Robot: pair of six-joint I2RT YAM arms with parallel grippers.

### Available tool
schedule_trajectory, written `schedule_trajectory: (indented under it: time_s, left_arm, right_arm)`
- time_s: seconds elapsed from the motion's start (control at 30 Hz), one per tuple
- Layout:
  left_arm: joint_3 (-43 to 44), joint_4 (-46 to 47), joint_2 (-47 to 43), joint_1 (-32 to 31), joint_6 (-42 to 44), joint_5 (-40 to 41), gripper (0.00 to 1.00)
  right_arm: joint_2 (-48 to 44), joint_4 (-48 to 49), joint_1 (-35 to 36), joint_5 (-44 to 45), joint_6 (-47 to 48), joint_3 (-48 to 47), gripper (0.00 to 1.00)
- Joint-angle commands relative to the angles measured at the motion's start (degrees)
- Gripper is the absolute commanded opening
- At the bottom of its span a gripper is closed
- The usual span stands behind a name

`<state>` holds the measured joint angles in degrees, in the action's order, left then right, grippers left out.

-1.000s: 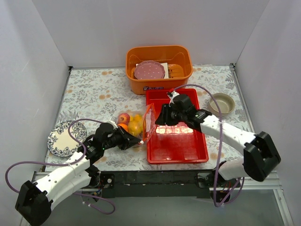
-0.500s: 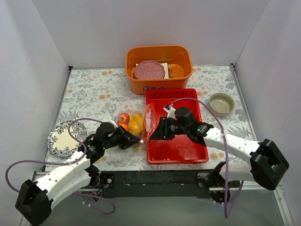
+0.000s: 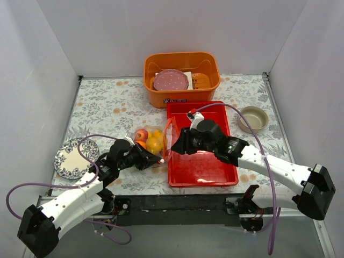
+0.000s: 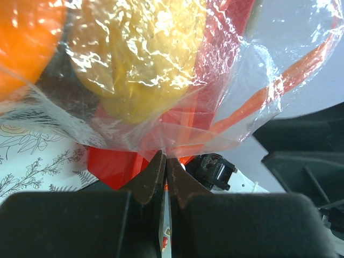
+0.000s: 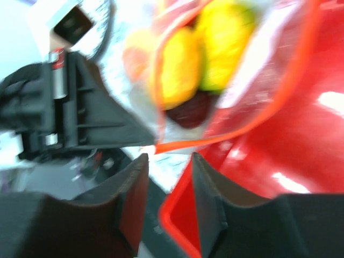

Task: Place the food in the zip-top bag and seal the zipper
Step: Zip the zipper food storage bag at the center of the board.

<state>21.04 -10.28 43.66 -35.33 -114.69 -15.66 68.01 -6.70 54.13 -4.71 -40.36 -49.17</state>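
Note:
The clear zip-top bag (image 3: pixel 156 142) lies on the floral table just left of the red tray, with toy fruits (image 3: pixel 149 141) inside: an orange, yellow pieces and a red one. Its orange-red zipper (image 3: pixel 168 141) faces the tray, and the mouth stands open. My left gripper (image 3: pixel 159 160) is shut on the bag's lower corner; the left wrist view shows the film pinched between its fingertips (image 4: pixel 164 157), with yellow fruit (image 4: pixel 142 59) above. My right gripper (image 3: pixel 176 148) is open and empty beside the zipper, which crosses just above its fingers in the right wrist view (image 5: pixel 215 138).
A red tray (image 3: pixel 204 166) lies under my right arm. An orange bin (image 3: pixel 181 78) with a pink plate (image 3: pixel 170 80) stands behind it. A beige bowl (image 3: pixel 253 118) sits at the right, a patterned plate (image 3: pixel 75 157) at the left.
My right gripper has risen a little and shifted slightly at the bag's mouth. The left gripper and the bag have stayed in place.

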Motion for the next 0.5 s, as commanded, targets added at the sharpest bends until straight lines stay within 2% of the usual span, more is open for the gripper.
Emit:
schedule_trajectory:
  time_s: [0.0,0.07,0.13,0.17,0.2,0.23,0.3,0.47]
  left_arm:
    - [2.3,-0.1,-0.9,-0.1,-1.9,1.1,0.00]
    - [2.7,-0.2,-0.9,-0.1,-1.4,1.3,0.00]
    - [3.6,-0.9,-0.3,-0.1,-0.5,1.1,0.00]
    - [4.0,-2.0,-0.2,-0.1,-0.1,1.2,0.00]
    - [4.6,-3.5,-0.2,-0.1,0.3,1.3,0.00]
    - [5.0,-4.0,-0.2,-0.1,0.7,1.6,0.00]
    - [5.1,-4.5,-0.1,-0.1,0.7,1.8,0.00]
    - [5.0,-4.0,0.7,-0.1,0.0,1.2,0.00]
  right_arm:
    - [-3.4,-7.4,0.0,15.0,3.7,-2.6,0.48]
    - [-3.7,-8.2,-0.6,15.9,3.0,-2.5,0.46]
    - [-3.9,-7.5,-2.2,11.9,2.0,-2.2,0.43]
    - [-4.5,-7.3,-2.6,10.0,1.3,-2.1,0.48]
    - [-5.1,-6.2,-3.1,7.6,0.8,-1.5,0.60]
    - [-5.9,-3.4,-3.2,6.2,1.0,-0.2,0.97]
    - [-8.7,2.7,-3.2,3.1,1.5,4.3,0.98]
    - [-4.3,-3.5,-3.2,4.4,3.8,1.4,0.98]
